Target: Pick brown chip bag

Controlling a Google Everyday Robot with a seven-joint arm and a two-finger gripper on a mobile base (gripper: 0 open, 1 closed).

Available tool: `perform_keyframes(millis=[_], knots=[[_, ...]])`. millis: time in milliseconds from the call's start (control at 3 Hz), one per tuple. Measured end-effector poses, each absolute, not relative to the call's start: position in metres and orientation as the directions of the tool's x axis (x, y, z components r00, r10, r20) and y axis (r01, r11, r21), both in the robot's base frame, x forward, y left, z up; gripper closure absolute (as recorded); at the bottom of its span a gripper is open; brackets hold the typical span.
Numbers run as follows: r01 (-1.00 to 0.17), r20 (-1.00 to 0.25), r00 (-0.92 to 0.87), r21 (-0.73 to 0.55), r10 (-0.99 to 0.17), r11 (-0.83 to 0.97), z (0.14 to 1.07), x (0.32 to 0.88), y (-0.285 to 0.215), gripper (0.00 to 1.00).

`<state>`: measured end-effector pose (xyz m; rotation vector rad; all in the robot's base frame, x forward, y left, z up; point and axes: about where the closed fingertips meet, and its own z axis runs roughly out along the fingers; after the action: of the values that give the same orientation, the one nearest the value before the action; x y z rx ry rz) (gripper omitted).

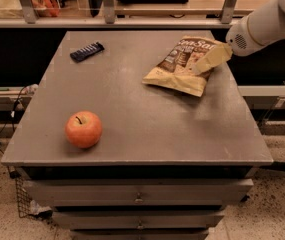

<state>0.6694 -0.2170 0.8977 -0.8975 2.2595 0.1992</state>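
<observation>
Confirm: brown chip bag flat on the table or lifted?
Flat: the brown chip bag lies on the table; the gripper is over its right side.

Worktop (142, 114): 1. Loose items on it: 3 in all.
- brown chip bag (174, 74): 1
- apple (83, 129): 1
- small dark blue wrapped bar (87, 51): 1

Gripper (204, 64): 1, at far right of worktop, over right part of brown chip bag; contact unclear. White arm (262, 26): 1. Drawer pulls (138, 199) below worktop: 2 counted.
</observation>
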Motion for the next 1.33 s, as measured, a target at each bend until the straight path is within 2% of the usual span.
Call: perform_keyframes(millis=[333,667,1333], knots=[[-0.591,-0.662,-0.604,-0.003,-0.445,0.807,0.874,0.687,-0.203,0.00],[-0.531,-0.671,-0.645,0.049,-0.366,0.846,0.860,0.700,-0.193,0.25],[-0.504,-0.705,-0.616,0.009,-0.352,0.863,0.868,0.702,-0.193,0.71]])
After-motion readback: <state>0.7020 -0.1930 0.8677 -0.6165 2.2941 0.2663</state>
